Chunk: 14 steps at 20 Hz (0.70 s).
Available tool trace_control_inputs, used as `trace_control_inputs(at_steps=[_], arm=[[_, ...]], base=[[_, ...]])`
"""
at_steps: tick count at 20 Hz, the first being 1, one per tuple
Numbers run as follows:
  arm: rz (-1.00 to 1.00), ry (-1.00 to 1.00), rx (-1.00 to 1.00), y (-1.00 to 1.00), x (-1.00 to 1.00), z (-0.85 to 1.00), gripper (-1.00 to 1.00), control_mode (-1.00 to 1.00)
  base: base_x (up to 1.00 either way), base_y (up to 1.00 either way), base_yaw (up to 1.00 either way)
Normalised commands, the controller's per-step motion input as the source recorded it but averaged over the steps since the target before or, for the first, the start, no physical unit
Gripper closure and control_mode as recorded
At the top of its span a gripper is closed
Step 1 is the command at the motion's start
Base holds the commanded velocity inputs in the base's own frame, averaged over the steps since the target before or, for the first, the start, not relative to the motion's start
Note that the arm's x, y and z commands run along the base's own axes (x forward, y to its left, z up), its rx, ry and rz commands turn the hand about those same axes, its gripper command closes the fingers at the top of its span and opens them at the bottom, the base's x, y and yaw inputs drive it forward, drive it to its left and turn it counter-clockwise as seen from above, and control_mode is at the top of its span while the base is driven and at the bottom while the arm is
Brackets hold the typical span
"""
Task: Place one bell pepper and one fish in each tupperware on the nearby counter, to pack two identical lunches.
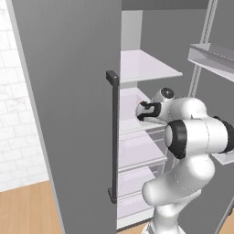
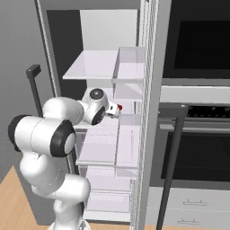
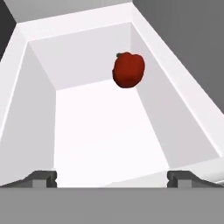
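Reaching into the open grey refrigerator (image 1: 68, 114), the white robot arm (image 2: 49, 134) holds its tool (image 3: 112, 177) released, the two dark fingertips (image 3: 43, 178) standing wide apart with nothing between them. Ahead of the tool lies a white rectangular drawer bin (image 3: 30, 100), and a small, glossy red bell pepper (image 3: 128, 70) with a dark stem rests at its far right corner, against the right wall, well apart from the fingertips. In the left base view the hand sits just past the dark vertical door handle (image 1: 113, 137), below a white shelf (image 1: 146, 66). To the right of the refrigerator stands a dark built-in oven (image 2: 197, 148).
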Motion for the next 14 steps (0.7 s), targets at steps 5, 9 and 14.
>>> trace_control_inputs(at_steps=[5, 9, 14], arm=[[0.0, 0.0, 0.0, -0.07, 0.54, -0.13, -1.0, -1.0], [0.0, 0.0, 0.0, -0.02, 0.54, -0.09, -1.0, -1.0], [0.0, 0.0, 0.0, -0.02, 0.51, -0.11, -1.0, -1.0]], base=[[0.0, 0.0, 0.0], [0.0, 0.0, 0.0], [0.0, 0.0, 0.0]])
